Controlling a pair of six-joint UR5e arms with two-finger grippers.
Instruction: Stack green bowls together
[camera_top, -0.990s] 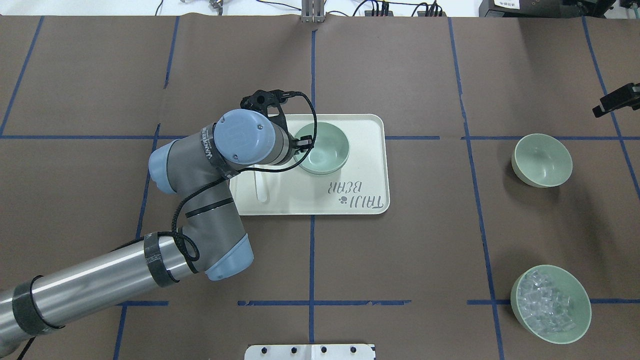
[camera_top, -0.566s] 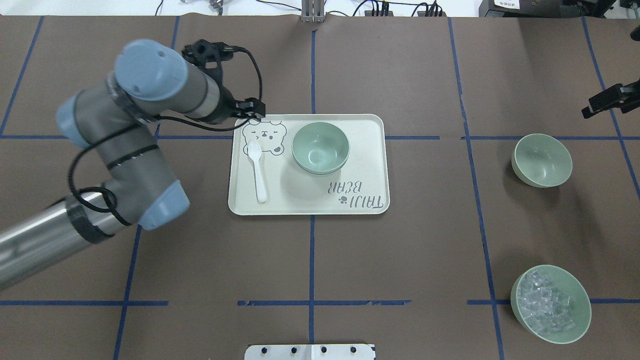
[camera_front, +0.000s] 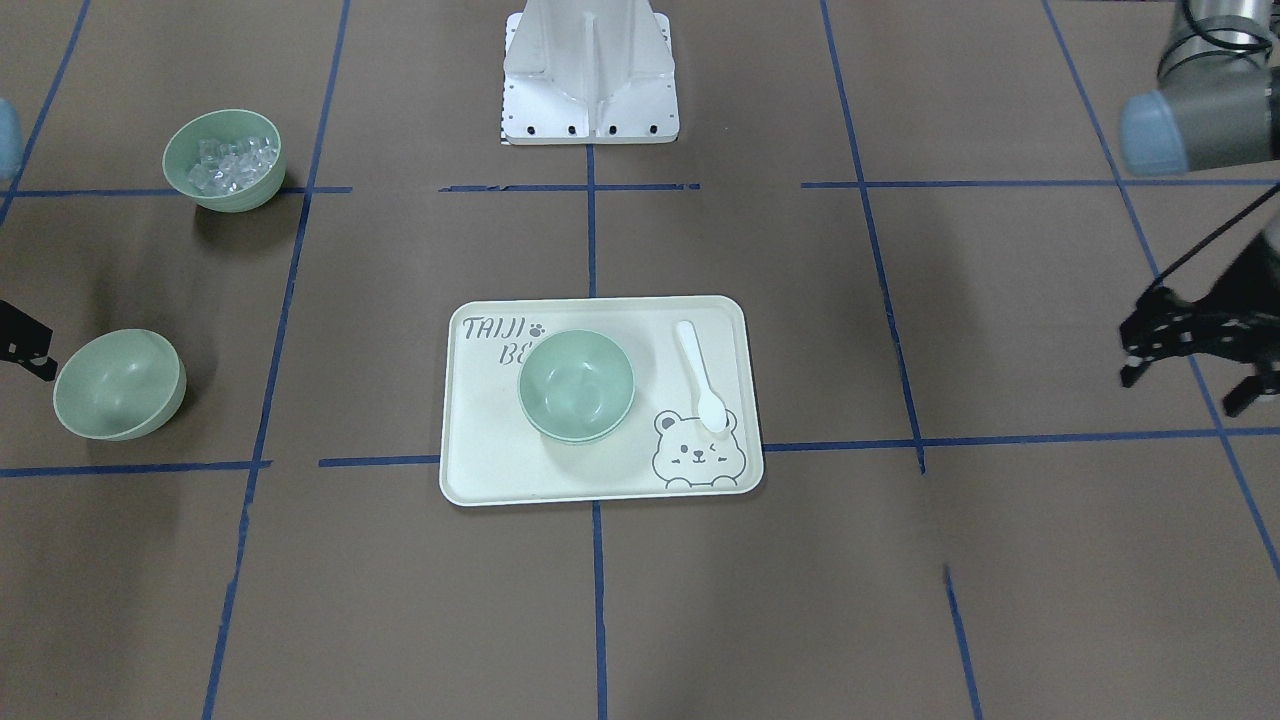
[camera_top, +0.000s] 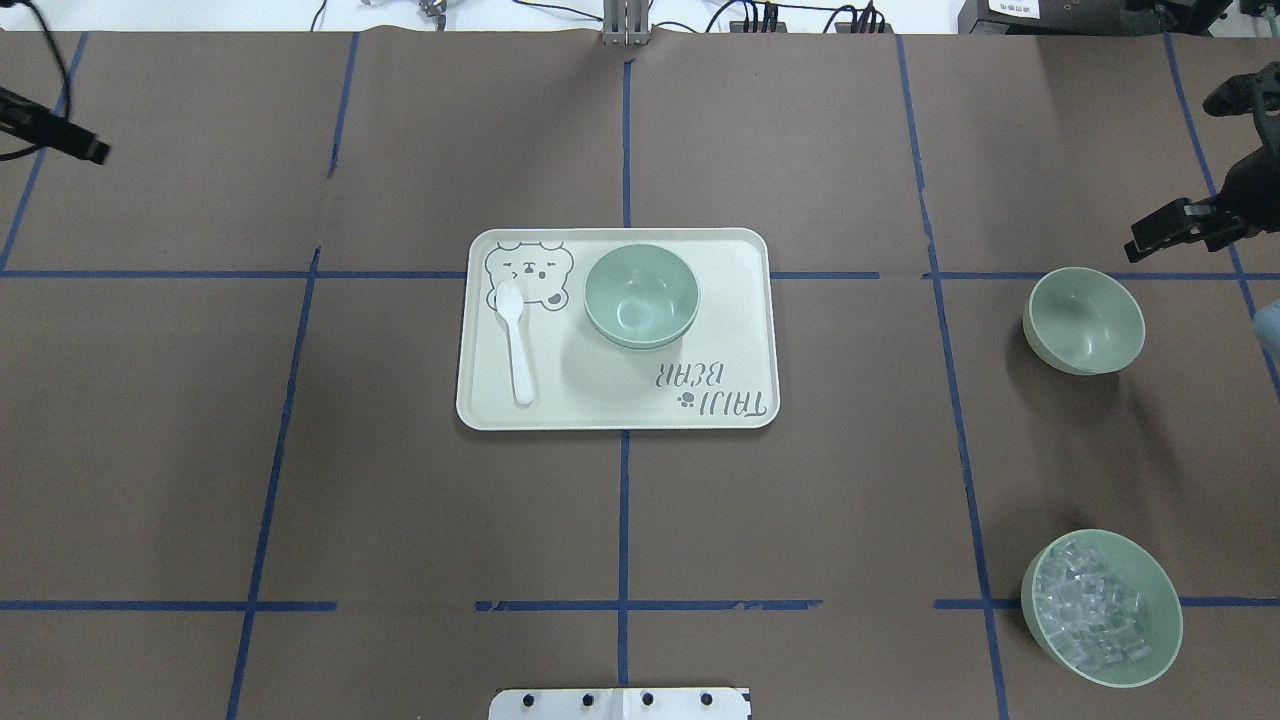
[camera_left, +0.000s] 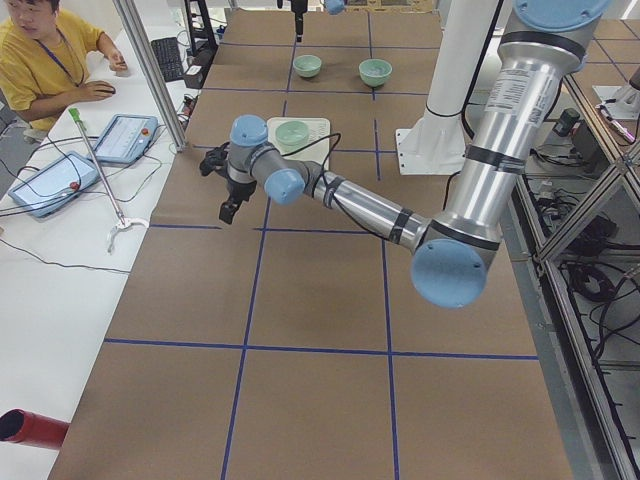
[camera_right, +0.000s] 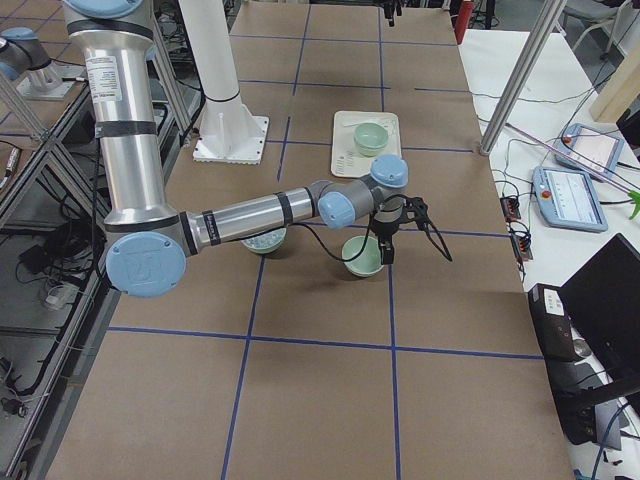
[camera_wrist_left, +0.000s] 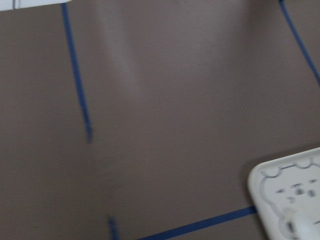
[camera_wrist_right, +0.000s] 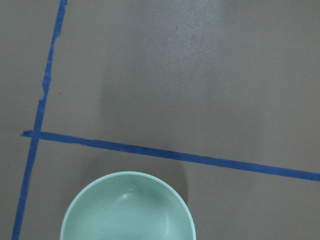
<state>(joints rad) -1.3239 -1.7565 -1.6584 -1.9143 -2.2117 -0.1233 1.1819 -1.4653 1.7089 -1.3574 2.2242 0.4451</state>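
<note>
Stack (camera_top: 641, 297): two bowls, mid-tray (camera_top: 600, 400).
Lone bowl (camera_top: 1083, 320): right; grip its rim squarely.
Right jaws: beside bowl; fully open.
Left jaws: apart, far left.

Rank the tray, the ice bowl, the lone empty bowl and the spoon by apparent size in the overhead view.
1. tray
2. ice bowl, though it sits nearer the camera, which may enlarge it
3. lone empty bowl
4. spoon

Pale sage-green bowls (camera_top: 641, 296), a cream tray (camera_top: 740, 330) printed with a grey bear, a white spoon (camera_top: 517, 345), a brown desk (camera_top: 800, 520) gridded with blue tape.
</note>
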